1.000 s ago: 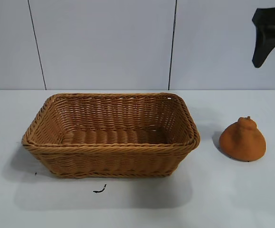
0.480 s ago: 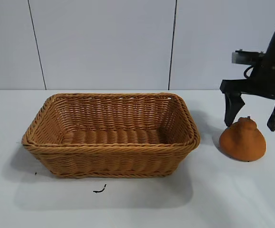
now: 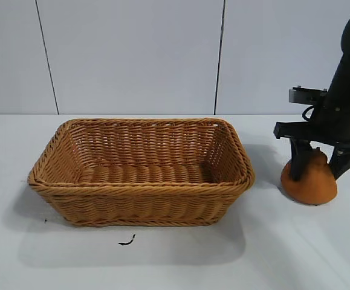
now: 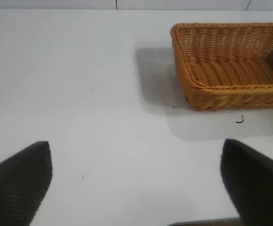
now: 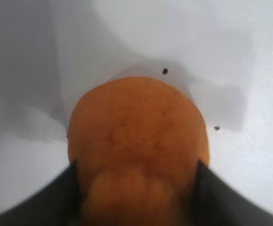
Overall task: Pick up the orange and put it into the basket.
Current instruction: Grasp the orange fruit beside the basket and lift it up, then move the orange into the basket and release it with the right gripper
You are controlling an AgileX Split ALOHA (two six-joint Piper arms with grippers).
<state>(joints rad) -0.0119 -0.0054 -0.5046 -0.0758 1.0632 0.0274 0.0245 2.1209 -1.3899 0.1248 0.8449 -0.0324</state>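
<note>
Right gripper points down with its fingers pressed against both sides of the orange, which sits on the table right of the basket — nothing lies inside it. Left gripper hangs wide open, well apart.

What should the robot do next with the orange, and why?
Probably lift it straight up. The right tool has its fingers against both sides of the orange, which sits on the table beside the basket. It must likely rise above the braided rim before moving across.
</note>
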